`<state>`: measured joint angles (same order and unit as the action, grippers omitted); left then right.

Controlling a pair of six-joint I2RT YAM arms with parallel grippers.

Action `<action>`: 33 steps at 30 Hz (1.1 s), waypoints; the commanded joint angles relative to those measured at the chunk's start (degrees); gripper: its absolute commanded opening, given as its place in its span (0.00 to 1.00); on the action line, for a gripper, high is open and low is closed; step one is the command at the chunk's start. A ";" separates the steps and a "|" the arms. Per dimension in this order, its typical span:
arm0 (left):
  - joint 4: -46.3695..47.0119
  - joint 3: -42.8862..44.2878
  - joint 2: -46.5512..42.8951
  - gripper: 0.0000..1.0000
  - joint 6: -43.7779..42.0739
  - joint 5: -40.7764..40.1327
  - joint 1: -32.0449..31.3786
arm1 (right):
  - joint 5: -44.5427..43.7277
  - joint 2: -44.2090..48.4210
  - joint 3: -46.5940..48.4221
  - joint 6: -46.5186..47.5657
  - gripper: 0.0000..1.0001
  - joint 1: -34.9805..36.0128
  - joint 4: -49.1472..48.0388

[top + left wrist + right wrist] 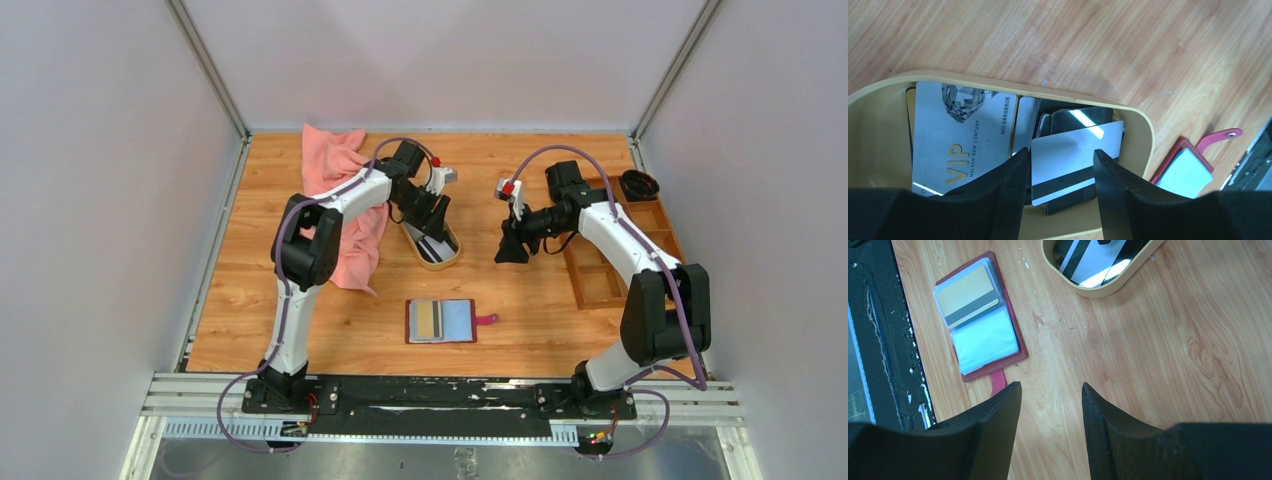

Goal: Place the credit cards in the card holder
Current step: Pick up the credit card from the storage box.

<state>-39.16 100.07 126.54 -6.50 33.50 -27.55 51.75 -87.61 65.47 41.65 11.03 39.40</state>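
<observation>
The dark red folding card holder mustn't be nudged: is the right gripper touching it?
Apart. The top view shows the right gripper over the wooden table, a plain gap from the card holder lying open.

Right hand point(1050, 389): jaws apart, empty. Dark red leather-like card holder point(982, 337) lies open on the wooden bench point(1158, 350), a tan dark-striped card point(967, 295) in one clear pocket.

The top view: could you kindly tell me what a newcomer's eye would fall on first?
The crumpled pink cloth at the far left stands out first. Next come the left gripper, poised over the cards in the tan oval dish, and the red card holder, lying open at the front centre.
</observation>
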 commanded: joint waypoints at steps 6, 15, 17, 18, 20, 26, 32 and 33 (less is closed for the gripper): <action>-0.59 -0.05 -3.03 0.48 2.14 5.68 -0.05 | -0.59 -0.54 1.57 1.07 0.51 -0.92 2.08; -0.60 -1.20 -3.88 0.40 2.90 9.10 -0.05 | -0.30 -0.72 1.59 1.07 0.51 -0.92 2.17; -0.57 -1.72 -4.17 0.38 2.90 9.68 -0.04 | 0.32 -0.95 1.59 1.02 0.51 -0.91 2.18; -0.57 -2.05 -4.38 0.38 2.84 10.00 -0.05 | 0.78 -1.10 1.59 0.92 0.51 -0.93 2.18; -0.45 -2.80 -4.89 0.37 2.65 10.29 -0.05 | 2.12 -1.55 1.70 0.39 0.51 -0.92 2.18; 2.77 -6.60 -6.28 0.36 3.78 12.12 -0.04 | 11.09 -6.47 4.30 -9.57 0.45 -0.90 -0.88; 6.85 -10.59 -7.76 0.36 5.70 14.06 -0.05 | 15.38 -14.29 9.98 -20.05 0.42 1.48 -4.56; 7.30 -11.02 -8.06 0.36 5.86 14.32 -0.05 | 15.54 -15.35 10.61 -19.97 0.42 2.25 -4.67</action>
<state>-34.50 91.13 121.19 -2.50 44.88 -27.55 62.74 -99.81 72.84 27.73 11.33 36.29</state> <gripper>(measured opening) 0.360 0.415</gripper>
